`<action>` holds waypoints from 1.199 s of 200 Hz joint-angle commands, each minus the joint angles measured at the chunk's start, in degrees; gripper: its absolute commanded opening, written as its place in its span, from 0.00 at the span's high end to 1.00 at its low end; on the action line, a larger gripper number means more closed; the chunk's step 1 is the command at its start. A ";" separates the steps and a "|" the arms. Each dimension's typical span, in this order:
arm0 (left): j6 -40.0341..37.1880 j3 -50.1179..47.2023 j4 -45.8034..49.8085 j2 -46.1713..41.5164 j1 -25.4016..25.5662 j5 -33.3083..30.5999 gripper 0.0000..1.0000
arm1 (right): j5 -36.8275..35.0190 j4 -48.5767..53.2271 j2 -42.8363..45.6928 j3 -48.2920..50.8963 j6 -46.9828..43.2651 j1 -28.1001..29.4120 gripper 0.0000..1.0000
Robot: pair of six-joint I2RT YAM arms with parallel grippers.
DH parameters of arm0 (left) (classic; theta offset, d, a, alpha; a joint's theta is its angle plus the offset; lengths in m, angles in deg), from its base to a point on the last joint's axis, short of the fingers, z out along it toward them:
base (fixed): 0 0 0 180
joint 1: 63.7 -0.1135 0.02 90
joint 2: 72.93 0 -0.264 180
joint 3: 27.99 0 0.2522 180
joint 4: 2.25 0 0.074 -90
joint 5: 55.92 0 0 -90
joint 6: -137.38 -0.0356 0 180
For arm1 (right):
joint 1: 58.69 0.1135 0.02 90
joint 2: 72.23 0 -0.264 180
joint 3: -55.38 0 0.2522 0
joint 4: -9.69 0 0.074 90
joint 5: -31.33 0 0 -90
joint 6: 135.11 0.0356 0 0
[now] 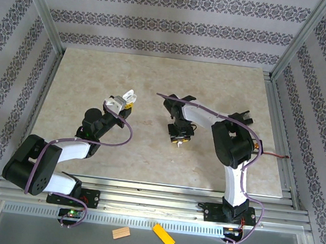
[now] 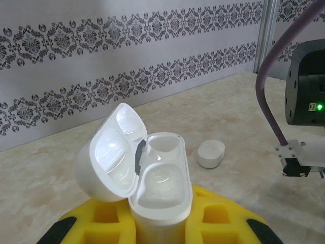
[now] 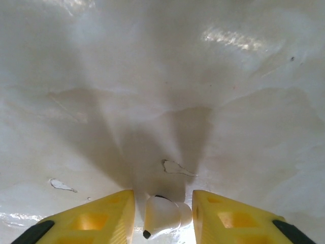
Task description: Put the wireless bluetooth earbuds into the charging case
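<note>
The white charging case (image 2: 160, 193) stands upright between the yellow fingers (image 2: 223, 216) of my left gripper (image 2: 160, 223), which is shut on it. Its lid (image 2: 109, 152) is flipped open to the left and both wells are empty. From above, the left gripper (image 1: 121, 104) holds the case (image 1: 125, 98) over the table's left middle. A white earbud (image 3: 163, 214) lies on the table between the fingers of my right gripper (image 3: 163, 206). There is a gap on each side of it, so that gripper is open. Seen from above, the right gripper (image 1: 178, 139) points down at the table.
A small white rounded piece (image 2: 210, 153) lies on the marble tabletop (image 1: 156, 79) beyond the case; I cannot tell what it is. The right arm's black housing (image 2: 304, 86) and purple cable (image 2: 269, 96) are close on the right. Patterned walls and metal posts enclose the table.
</note>
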 commanded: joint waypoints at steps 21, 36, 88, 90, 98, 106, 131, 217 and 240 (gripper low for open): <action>-0.94 0.51 0.38 -0.17 -0.73 0.52 1.00 | 0.68 2.82 -1.14 -1.60 -1.07 -0.53 0.67; -0.94 0.62 0.24 -0.06 -0.73 0.56 1.00 | 0.85 2.91 -1.32 -1.39 -1.07 -0.72 0.67; -0.77 0.62 0.02 0.18 -0.73 0.74 1.00 | 1.84 2.27 -1.48 -0.42 -0.59 -1.05 0.65; -0.77 0.62 0.02 0.23 -0.74 0.77 1.00 | 1.89 2.22 -1.49 -0.42 -0.57 -1.05 0.65; -0.77 0.62 0.02 0.18 -0.69 0.76 1.00 | 1.91 2.11 -1.45 -0.25 -0.56 -1.10 0.65; -0.77 0.62 0.02 0.11 -0.73 0.75 1.00 | 1.91 2.03 -1.42 -0.15 -0.57 -1.15 0.65; -0.77 0.54 0.02 0.09 -0.71 0.76 1.00 | 1.96 1.51 -1.24 0.18 -0.54 -1.30 0.70; -0.59 0.45 -0.05 0.16 -0.69 0.98 1.00 | 3.87 -1.06 1.73 3.76 1.32 -1.58 0.65; -0.27 0.48 -0.77 0.54 -0.74 1.27 1.00 | 4.04 -1.99 1.50 4.42 1.49 -1.67 0.68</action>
